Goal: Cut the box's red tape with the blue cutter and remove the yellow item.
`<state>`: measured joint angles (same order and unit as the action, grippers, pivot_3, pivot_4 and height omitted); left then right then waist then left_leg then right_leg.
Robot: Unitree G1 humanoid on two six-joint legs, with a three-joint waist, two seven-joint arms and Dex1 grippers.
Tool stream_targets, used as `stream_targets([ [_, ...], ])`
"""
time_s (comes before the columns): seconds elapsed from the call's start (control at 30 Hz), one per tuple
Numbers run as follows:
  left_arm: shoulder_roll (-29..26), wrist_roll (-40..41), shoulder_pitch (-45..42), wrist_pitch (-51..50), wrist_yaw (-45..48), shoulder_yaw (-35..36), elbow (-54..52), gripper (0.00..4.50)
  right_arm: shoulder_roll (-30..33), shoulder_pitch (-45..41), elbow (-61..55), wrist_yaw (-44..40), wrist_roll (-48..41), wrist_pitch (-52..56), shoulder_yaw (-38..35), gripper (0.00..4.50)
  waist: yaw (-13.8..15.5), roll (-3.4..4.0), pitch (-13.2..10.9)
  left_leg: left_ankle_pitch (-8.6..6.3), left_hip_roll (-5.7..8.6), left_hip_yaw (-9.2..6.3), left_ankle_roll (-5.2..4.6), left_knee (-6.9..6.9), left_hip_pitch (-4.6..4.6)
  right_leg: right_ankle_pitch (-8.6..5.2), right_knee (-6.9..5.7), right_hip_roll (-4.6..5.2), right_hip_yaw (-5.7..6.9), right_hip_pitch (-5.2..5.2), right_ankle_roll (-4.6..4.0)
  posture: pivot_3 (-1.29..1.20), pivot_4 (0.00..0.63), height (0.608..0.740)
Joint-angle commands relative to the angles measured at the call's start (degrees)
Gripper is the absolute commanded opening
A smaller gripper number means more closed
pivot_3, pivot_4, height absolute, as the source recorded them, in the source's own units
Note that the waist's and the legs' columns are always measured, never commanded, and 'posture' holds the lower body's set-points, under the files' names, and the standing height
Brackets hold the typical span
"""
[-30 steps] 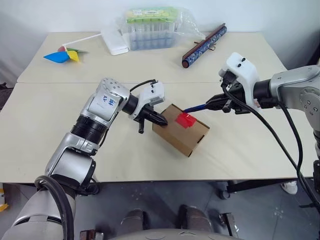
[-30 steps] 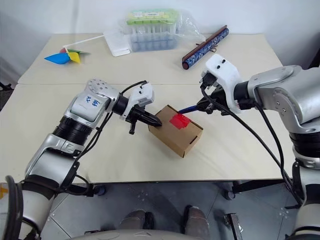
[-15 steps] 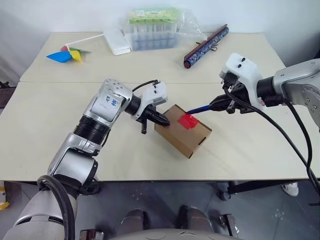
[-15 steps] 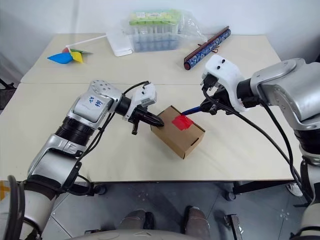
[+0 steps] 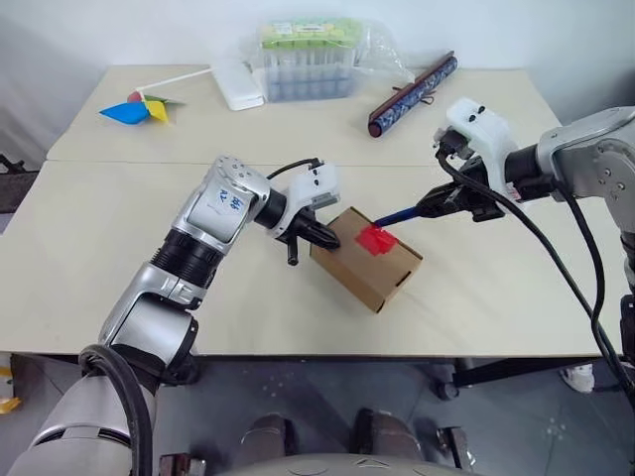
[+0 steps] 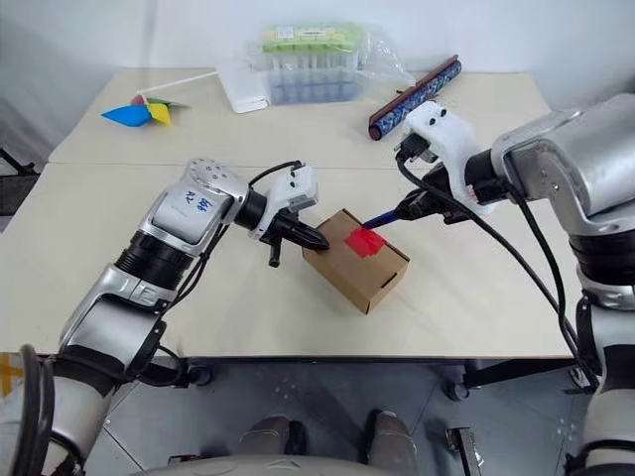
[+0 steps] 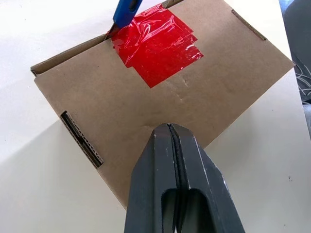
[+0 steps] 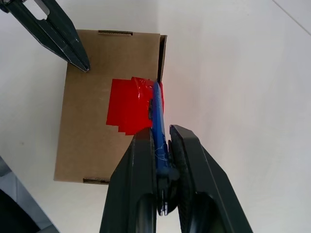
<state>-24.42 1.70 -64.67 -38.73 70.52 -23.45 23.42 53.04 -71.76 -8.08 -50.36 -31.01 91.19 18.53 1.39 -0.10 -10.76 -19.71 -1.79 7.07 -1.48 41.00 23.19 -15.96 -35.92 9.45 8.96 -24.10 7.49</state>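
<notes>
Pale beige table point(image 5: 89, 268), matte and smooth, seamed across the middle of the head views, against a white wall.

Box point(image 5: 366, 260): small brown corrugated cardboard carton, flaps shut, lying at frame centre and turned diagonally. Tape point(image 5: 375, 239): glossy, wrinkled red square on the top face, reaching the box's upper-right edge.

Left end effector point(image 5: 331, 239): two black tapered fingers pressed together, holding nothing, tips touching the box's upper-left corner, well apart from the tape. In the left wrist view, the closed fingertips point(image 7: 171, 133) rest on bare cardboard just below the red patch.

Right end effector point(image 5: 434, 205): right of centre, pinching the rear end of the cutter point(image 5: 399, 214), a thin dark blue stick that slants down and left to the box. In the right wrist view, the cutter's tip lies on the tape's edge, at the slit between the top flap and the side wall.

Upper centre of the head views: a clear plastic case point(image 5: 303, 59) with a green lid, holding rows of tubes, inside a crinkled transparent bag. Left of it, a flat white block point(image 5: 235, 83). Upper right: a long dark patterned roll point(image 5: 412, 80), lying diagonally. Upper left: a pinwheel point(image 5: 136, 107) of blue, yellow and red on a white stick, lying flat.
</notes>
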Motion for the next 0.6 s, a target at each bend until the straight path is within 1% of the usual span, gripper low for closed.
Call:
stream_targets([
  [0.03,0.8,-3.9,1.8,-1.6,-1.8,-4.4,3.1,0.00,0.8,-1.9,0.3,-0.8,-1.9,1.3,1.5,0.15,0.0,0.01,0.0,0.00,0.00,-0.01,-0.01,0.02,0.00,0.00,0.00,0.00,0.00,0.02,0.00,0.00,0.150,0.740],
  [0.37,2.0,-5.2,1.6,-2.3,-2.9,-4.6,4.4,0.00,5.7,-2.7,-1.7,-4.7,-2.7,0.0,8.0,0.15,0.1,-0.02,0.4,-0.02,0.03,-0.20,-0.04,0.06,-0.04,0.00,0.07,0.00,0.03,0.19,0.00,0.00,0.150,0.740],
  [0.6,2.6,-5.8,1.7,-2.3,-3.8,-4.8,5.7,0.00,6.8,-3.0,-0.7,-5.4,-1.3,-1.3,10.8,0.15,0.0,-0.03,0.6,-0.03,0.02,-0.23,-0.05,0.08,-0.16,0.00,0.17,0.00,0.05,0.36,0.00,0.00,0.150,0.740],
])
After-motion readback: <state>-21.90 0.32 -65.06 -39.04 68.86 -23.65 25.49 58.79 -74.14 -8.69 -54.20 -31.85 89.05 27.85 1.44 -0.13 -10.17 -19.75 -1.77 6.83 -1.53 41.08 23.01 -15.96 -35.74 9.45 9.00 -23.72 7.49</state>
